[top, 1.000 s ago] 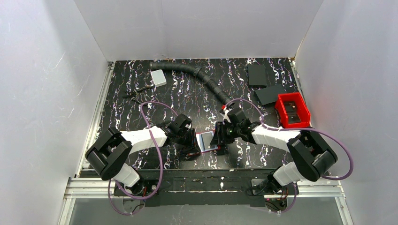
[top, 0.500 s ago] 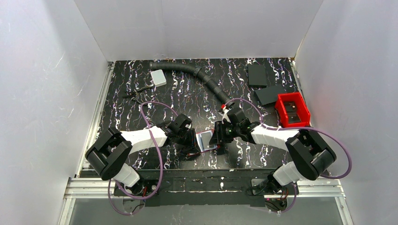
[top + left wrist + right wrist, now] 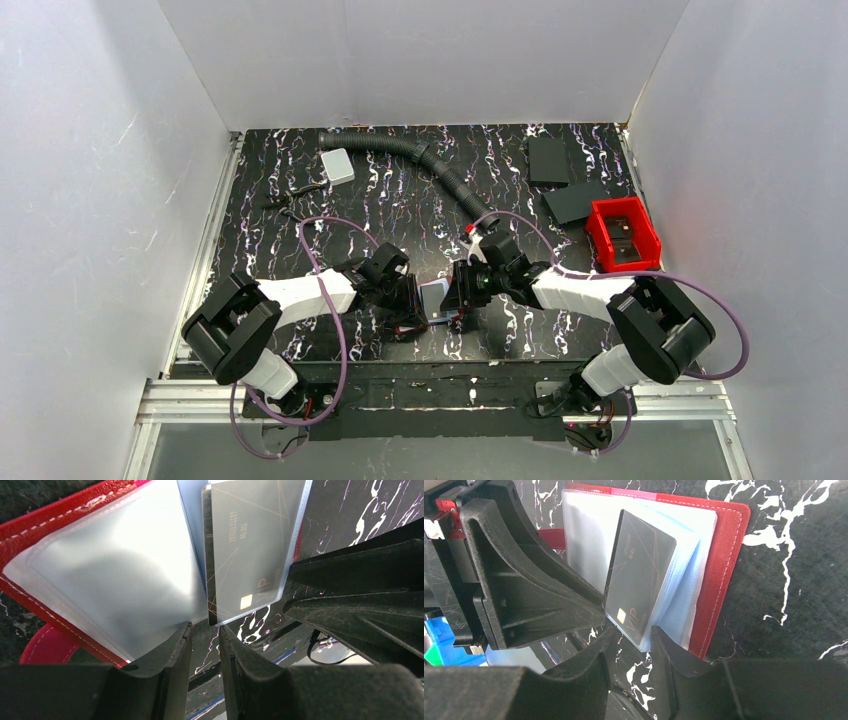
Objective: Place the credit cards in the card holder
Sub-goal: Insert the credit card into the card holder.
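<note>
The open card holder (image 3: 724, 555) lay on the worktop (image 3: 400, 180) directly between the two end effectors, red cover down and clear sleeves fanned upward. A dark credit card (image 3: 639, 580) with gold lines sat among the sleeves. Its chip end poked out towards the right end effector (image 3: 632, 632), whose fingers flanked that end with a narrow gap. Whether they actually gripped the card could not be told.

The left end effector (image 3: 206, 630) met the holder from the opposite side. Its fingers were only slightly apart, with their tips at the lower edge of a clear sleeve. A pinch there could not be confirmed.

The holder was near the worktop's near edge, about midway across. Both arms crowded it left and right, so the open room lay beyond it, towards a corrugated hose (image 3: 440, 170). A red bin (image 3: 623, 235) stood well apart on the right.

The card's long axis ran away from the right end effector, roughly parallel to the holder's fold. The card lay broad face up rather than on edge.
</note>
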Robot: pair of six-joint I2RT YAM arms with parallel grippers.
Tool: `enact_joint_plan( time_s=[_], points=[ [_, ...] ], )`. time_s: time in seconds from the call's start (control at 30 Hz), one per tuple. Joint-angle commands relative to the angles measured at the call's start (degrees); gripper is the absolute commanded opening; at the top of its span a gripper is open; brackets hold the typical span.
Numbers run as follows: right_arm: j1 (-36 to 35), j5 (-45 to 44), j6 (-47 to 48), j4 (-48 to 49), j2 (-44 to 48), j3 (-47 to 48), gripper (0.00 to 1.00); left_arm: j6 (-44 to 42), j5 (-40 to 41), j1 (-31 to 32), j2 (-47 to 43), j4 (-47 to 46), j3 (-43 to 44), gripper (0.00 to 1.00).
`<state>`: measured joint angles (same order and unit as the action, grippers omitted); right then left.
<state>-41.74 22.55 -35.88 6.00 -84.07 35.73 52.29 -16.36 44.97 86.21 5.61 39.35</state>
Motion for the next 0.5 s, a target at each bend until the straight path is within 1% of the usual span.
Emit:
enact_joint_plan(
  time_s=[0.0, 0.17, 0.3, 0.47],
  points=[
    [-0.68, 1.64, -0.61, 1.63, 1.05, 0.93, 0.38, -0.52, 0.19, 0.03, -0.57, 0.72, -0.66, 0.25],
    [-0.99, 2.52, -1.66, 3.56, 0.29, 1.01, 0.37, -0.52, 0.35, -0.01, -0.77, 0.81, -0.76, 0.25],
    [-1.07, 4.52, -4.20, 7.58, -0.22, 0.32, 0.36, -0.53, 0.39, 0.04, -0.74, 0.74, -1.03, 0.25],
    [-1.07, 5.62, -7.26, 11.29, -1.97, -0.37, 0.41, -0.35, 0.28, 0.03, -0.78, 0.38, -1.30, 0.24]
  ],
)
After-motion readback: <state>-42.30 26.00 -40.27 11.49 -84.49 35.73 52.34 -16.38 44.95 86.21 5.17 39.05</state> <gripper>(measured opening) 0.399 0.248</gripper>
